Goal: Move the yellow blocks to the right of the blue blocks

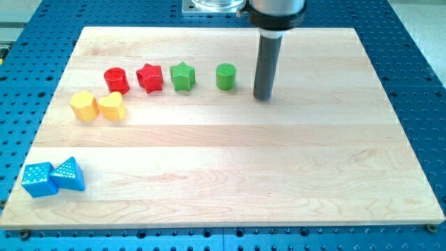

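Gripper there is none on this arm; my tip [263, 97] is the lower end of a dark rod, so nothing spreads or pinches. It rests on the wooden surface [279, 167] just to the view's right of a green cylinder [226, 76], apart from it. Leftward along the same row sit a green star [182, 75], a red star [150, 77] and a red cylinder [116, 80]. Below those, two yellow blocks touch: a hexagon [84, 106] and a heart [111, 106]. Well apart, at the view's bottom left corner, a blue cube [37, 179] touches a blue triangle [69, 174].
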`<action>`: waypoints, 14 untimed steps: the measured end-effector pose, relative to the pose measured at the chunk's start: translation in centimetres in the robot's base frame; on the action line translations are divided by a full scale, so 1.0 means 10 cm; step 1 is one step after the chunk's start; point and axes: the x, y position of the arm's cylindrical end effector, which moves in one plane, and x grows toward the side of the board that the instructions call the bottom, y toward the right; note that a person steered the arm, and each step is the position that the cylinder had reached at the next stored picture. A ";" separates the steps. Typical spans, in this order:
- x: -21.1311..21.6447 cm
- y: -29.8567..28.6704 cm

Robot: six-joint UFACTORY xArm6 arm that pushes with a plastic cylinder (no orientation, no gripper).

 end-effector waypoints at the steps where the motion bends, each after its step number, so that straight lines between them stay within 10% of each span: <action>1: 0.37 -0.61; 3: 0.85 -2.18; 5: 0.38 -3.55; 6: 0.09 -3.22; 8: 0.97 -1.33; 11: 0.30 -1.95; 12: 0.98 -2.35; 14: 0.65 -2.58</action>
